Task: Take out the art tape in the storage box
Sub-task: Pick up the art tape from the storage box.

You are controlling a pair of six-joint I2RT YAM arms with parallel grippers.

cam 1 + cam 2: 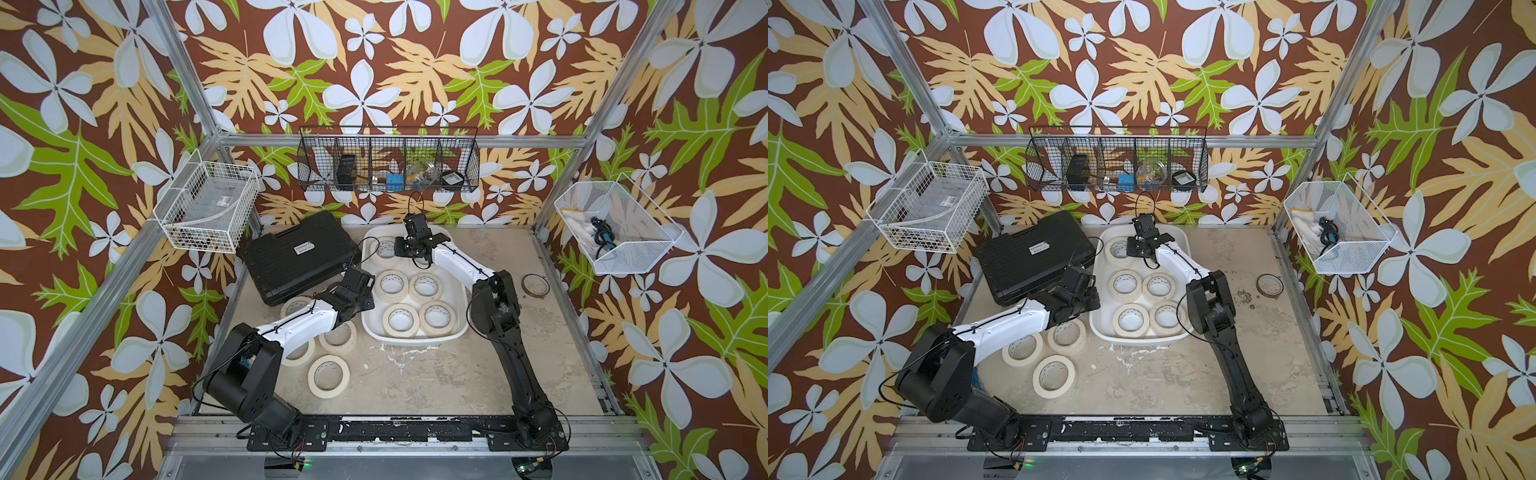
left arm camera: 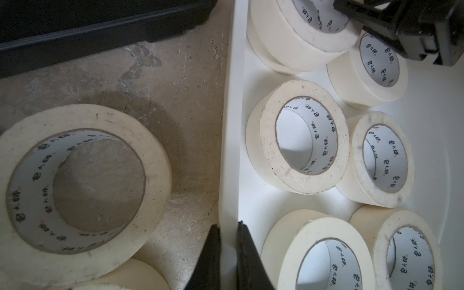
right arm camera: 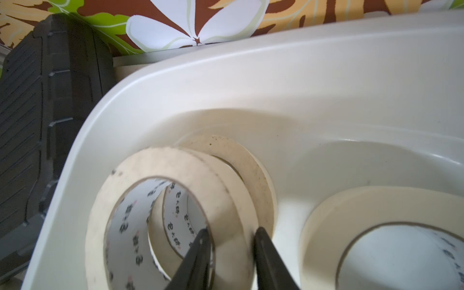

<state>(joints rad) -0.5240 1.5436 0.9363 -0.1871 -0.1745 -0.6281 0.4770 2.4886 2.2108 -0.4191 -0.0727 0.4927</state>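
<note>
Pinching an art tape roll [image 3: 160,173], right claw [image 3: 232,231] sits inside storage box [image 3: 226,88]

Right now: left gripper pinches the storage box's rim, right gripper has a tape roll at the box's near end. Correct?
Not quite: the right gripper has its tape roll at the far end of the storage box, not the near end; both top views show this. The left gripper does pinch the box's rim.

Obscured and unclear items
Art tape [image 1: 293,306] part-hidden under left arm [image 1: 299,328]; black basket [image 1: 386,128] contents indistinct; stacked roll [image 3: 160,175] blurred, edge-cropped.
</note>
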